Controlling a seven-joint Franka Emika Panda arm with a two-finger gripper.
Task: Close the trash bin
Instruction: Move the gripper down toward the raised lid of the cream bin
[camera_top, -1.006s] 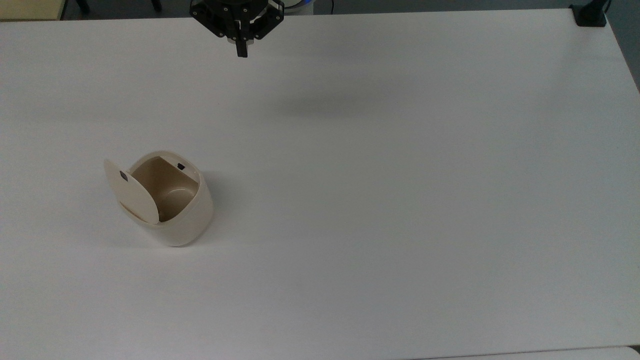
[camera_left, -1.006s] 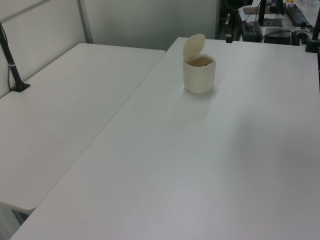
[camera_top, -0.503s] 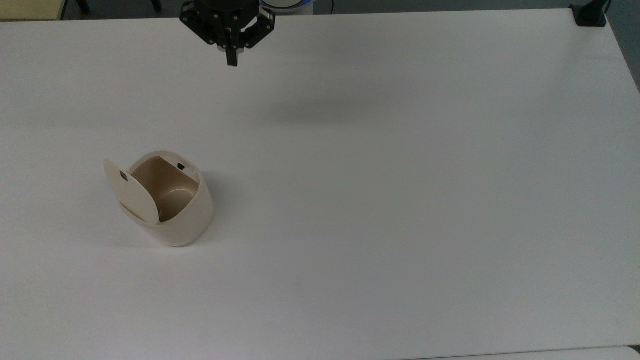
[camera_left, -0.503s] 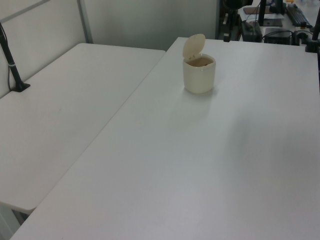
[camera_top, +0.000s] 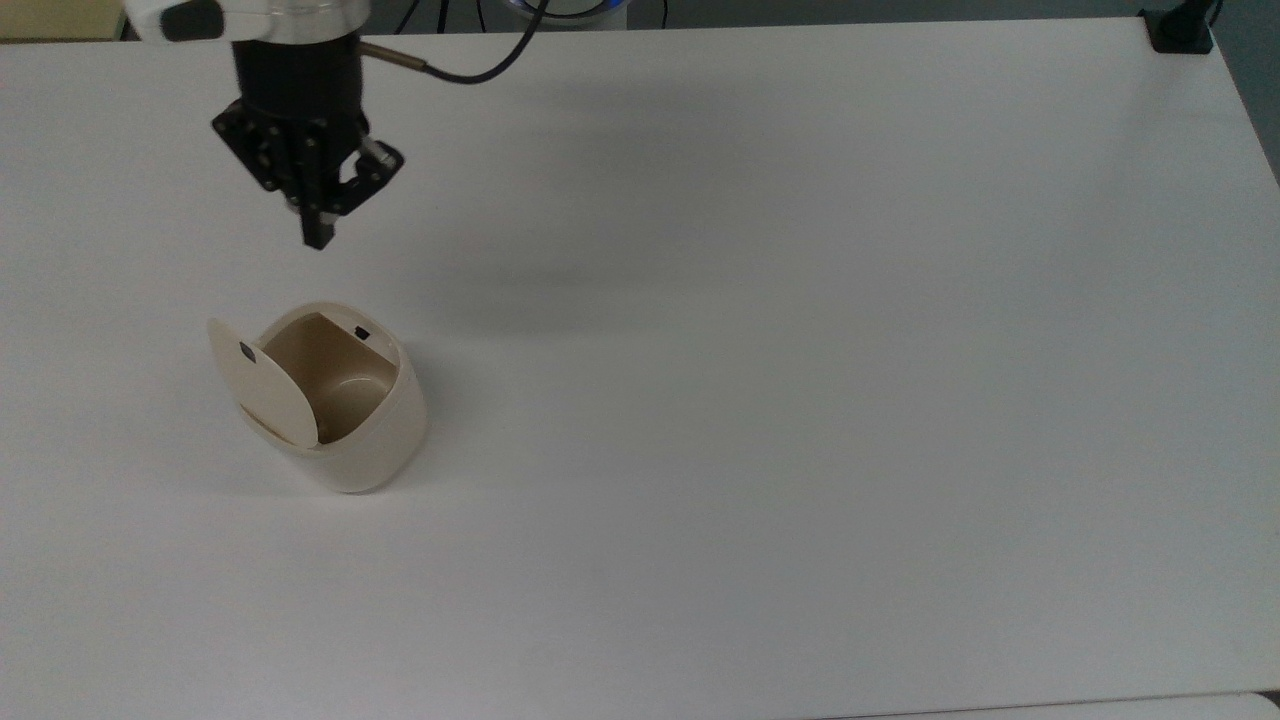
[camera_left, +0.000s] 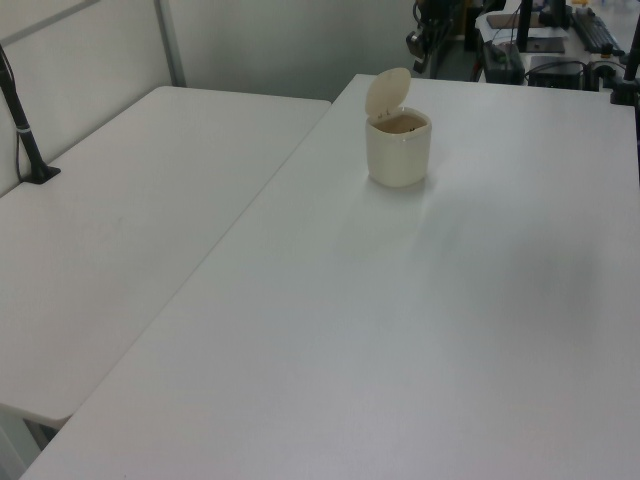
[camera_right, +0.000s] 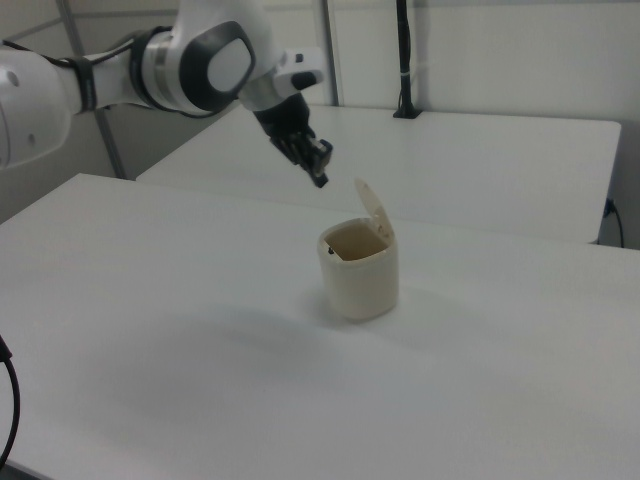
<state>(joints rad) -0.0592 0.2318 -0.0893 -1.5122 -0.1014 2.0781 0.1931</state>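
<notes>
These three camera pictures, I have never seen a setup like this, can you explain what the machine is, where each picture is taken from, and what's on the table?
The machine is a white jointed robot arm that ends in a black two-finger gripper. The fingers look pressed together and hold nothing.

The top view looks down on the white table. The left view and the right view look across the table from two different sides.

The one object on the table is a small cream-beige plastic trash bin with a tan-brown inside. Its flat hinged lid stands up, so the bin is open. In the left view the same bin sits near the table's far end.

In the right view the gripper hangs in the air just beside the raised lid, not touching it.
</notes>
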